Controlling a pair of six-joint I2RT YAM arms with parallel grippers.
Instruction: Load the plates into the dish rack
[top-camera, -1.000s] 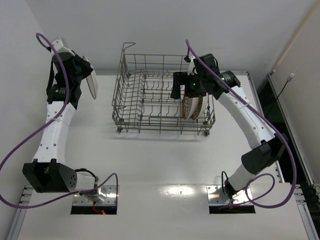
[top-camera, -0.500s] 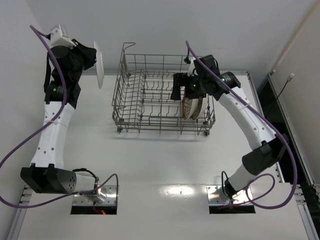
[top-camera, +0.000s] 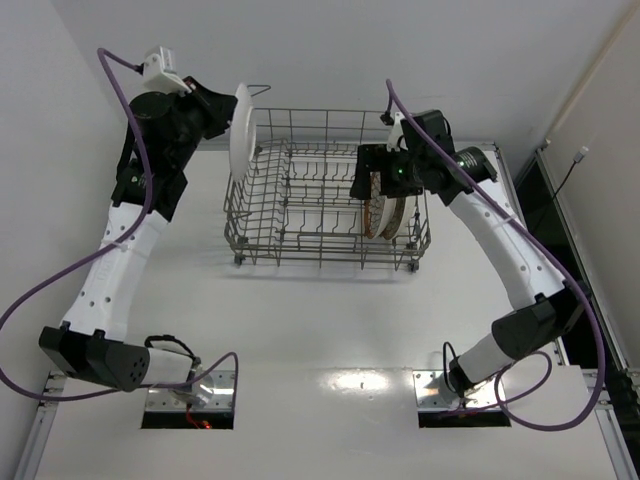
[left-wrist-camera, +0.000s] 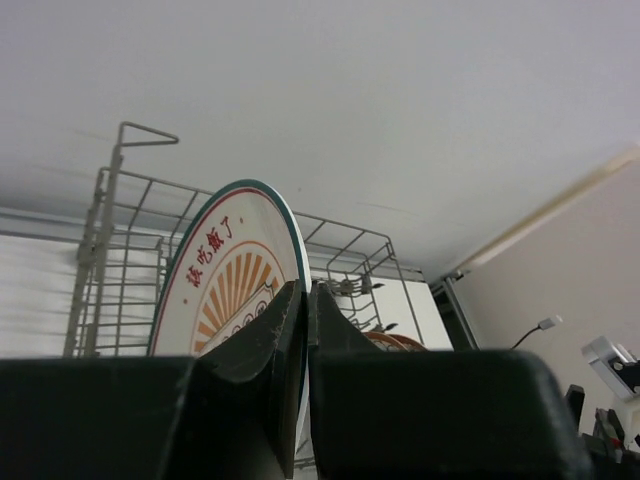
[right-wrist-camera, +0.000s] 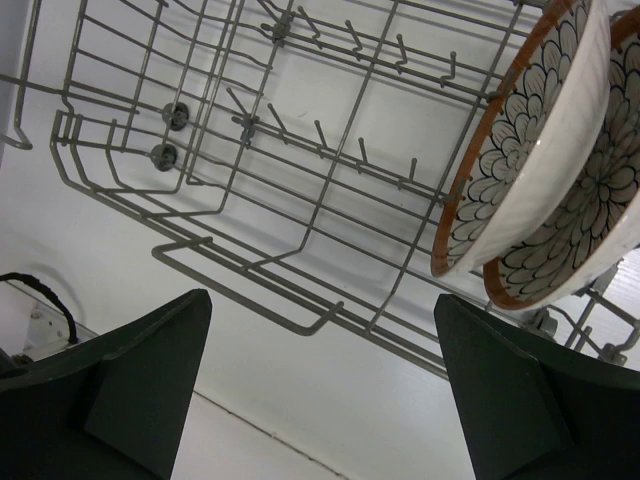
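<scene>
One white bench (top-camera: 330, 330) carries everything, and toward its far edge, about midway between the left and right edges, sits a single grey wire dish rack (top-camera: 300, 240) with tall gridded sides and rows of tines. Two arms rise from the near edge: the left arm (top-camera: 120, 250) reaches up along the left edge, and the right arm (top-camera: 510, 250) bends in from the right edge over the rack. I count three plates. Two brown-rimmed ones with a petal pattern stand on edge in the tines at the rack's right end, the first petal plate (right-wrist-camera: 520, 140) close beside the second petal plate (right-wrist-camera: 590, 220), both leaning the same way. The third, the sunburst plate (top-camera: 241, 130), white with orange rays, a green rim and red characters, is in the air, upright on its edge, at the rack's far-left corner. The left hand (top-camera: 222, 118) is pinching that plate by its rim, fingers pressed against both faces. The right hand (right-wrist-camera: 322, 298) is spread wide with nothing between its fingers, hanging over the rack just beside the two standing plates.
</scene>
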